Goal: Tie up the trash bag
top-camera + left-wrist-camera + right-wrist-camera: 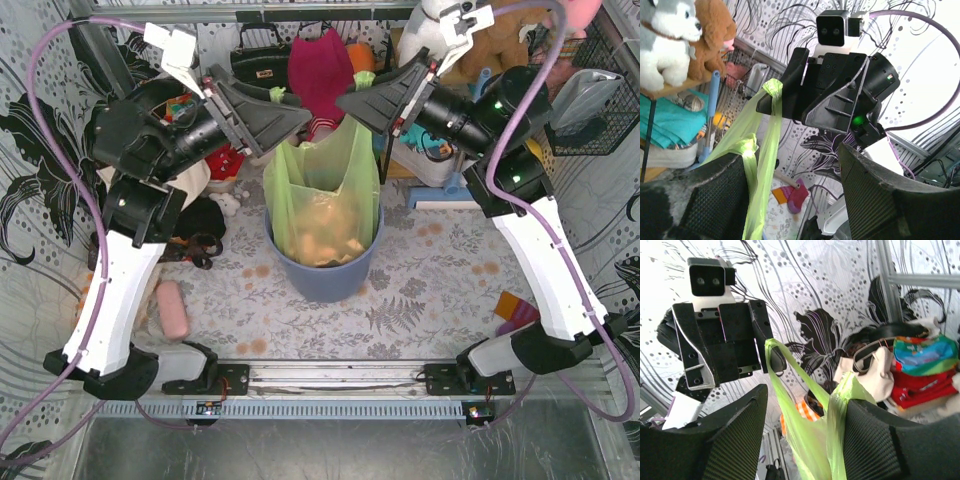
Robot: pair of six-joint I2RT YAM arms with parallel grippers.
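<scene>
The light-green translucent trash bag [325,195] stands in the bin in the middle of the table, with brown paper showing through it. Its two handles are pulled up and apart. My left gripper [290,120] is open above the bag's left side, and one handle [747,150] hangs over its left finger. My right gripper [355,103] is open above the bag's right side, and the other handle [847,387] hangs over its right finger. In each wrist view, the opposite gripper shows with its handle loop hooked on one finger [772,90] [772,347].
The blue-grey round bin [320,275] holds the bag. A pink block [172,308] lies at the left and a purple-orange sock [515,310] at the right. A cream tote bag [875,375], clothes and plush toys [670,40] crowd the back.
</scene>
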